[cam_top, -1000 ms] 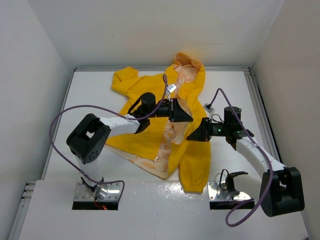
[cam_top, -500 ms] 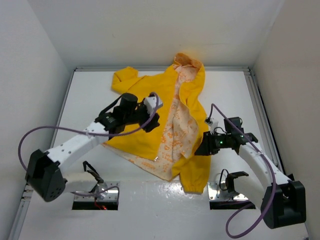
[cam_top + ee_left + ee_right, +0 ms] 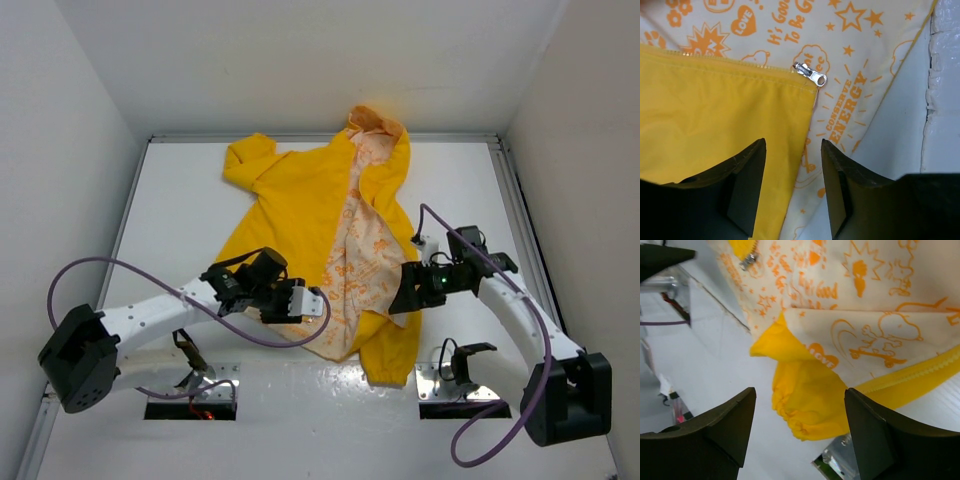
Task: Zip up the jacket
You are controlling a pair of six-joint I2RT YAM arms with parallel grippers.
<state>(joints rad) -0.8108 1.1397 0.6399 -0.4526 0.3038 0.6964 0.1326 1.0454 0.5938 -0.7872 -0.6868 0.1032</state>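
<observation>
The yellow jacket lies unzipped on the white table, with its orange-printed white lining exposed down the middle. My left gripper hovers open at the lower hem. In the left wrist view the silver zipper slider sits at the corner of the yellow front panel, ahead of the left gripper; the panel's edge runs below its open jaws. My right gripper is open beside the right sleeve. Its wrist view shows the yellow cuff under the right gripper, with zipper teeth on the right.
White walls enclose the table on three sides. Metal mounting plates sit at the near edge by the arm bases. Purple cables loop off both arms. A table seam runs just in front of the hem.
My left arm has swung from the jacket's middle down to its lower hem. My right gripper has opened and let go of the flap, which now lies flat with the lining up.
</observation>
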